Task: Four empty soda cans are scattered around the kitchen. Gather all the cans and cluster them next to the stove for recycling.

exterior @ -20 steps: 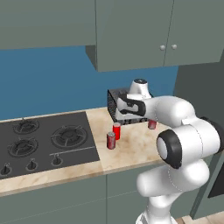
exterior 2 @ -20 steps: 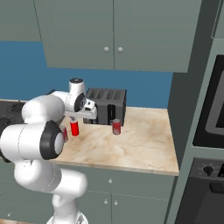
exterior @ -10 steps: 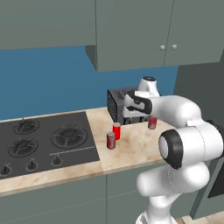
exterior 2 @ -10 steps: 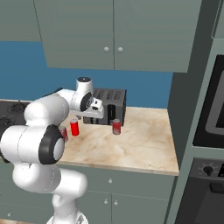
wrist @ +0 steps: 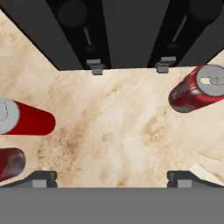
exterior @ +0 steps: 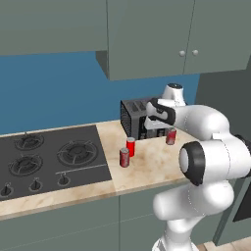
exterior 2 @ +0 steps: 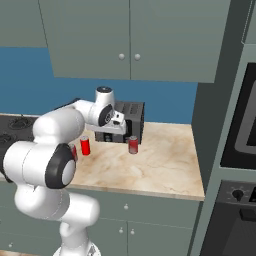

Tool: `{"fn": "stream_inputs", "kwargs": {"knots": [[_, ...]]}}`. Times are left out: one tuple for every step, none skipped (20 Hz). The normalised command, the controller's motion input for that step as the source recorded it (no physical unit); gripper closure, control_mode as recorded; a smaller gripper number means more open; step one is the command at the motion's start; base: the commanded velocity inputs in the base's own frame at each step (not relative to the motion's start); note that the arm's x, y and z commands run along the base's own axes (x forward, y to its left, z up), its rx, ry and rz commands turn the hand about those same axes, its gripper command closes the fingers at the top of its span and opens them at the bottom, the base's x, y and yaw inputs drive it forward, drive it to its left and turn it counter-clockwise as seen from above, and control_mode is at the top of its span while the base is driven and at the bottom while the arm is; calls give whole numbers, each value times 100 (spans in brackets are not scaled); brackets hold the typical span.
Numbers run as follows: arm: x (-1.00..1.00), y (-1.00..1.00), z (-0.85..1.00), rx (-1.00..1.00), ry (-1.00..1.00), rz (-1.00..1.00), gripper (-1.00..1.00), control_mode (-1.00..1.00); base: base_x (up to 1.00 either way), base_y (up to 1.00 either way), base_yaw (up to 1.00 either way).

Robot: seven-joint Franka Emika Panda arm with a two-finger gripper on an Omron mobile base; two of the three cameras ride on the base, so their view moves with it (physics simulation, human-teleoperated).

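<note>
The two-finger gripper (wrist: 112, 177), fingers wide apart and empty, hangs over the beige marble counter (exterior: 152, 164) in front of the black slotted toaster (exterior: 135, 117). Two small red cylindrical soda cans (exterior: 130, 146) (exterior: 124, 157) stand just right of the flat black gas stove (exterior: 49, 156). A third red can (exterior: 170, 136) stands farther right, near the toaster; fetching it appears to be the step in hand, which calls for shifting right and descending around it.

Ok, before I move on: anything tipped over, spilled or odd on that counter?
Nothing stands out. Two small red cans stand upright together by the black cooktop; a third red can stands upright apart, near the black slotted toaster. The marble counter shows no spill. The open gripper holds nothing.
</note>
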Motion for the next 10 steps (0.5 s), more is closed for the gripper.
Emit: {"fn": "stream_inputs", "kwargs": {"knots": [[5,-26,0,0,0,2,-100,-100,0,0,0],[6,-25,0,0,0,2,-100,-100,0,0,0],[6,-27,0,0,0,1,-100,-100,0,0,0],[7,-27,0,0,0,1,-100,-100,0,0,0],[7,-28,0,0,0,2,-100,-100,0,0,0],[9,-27,-2,0,0,1,-100,-100,0,0,0],[9,-26,-3,0,0,2,-100,-100,0,0,0],[11,-25,-5,0,0,2,-100,-100,0,0,0],[10,-24,-5,0,0,1,-100,-100,0,0,0],[12,-25,-5,0,0,1,-100,-100,0,0,0]]}}
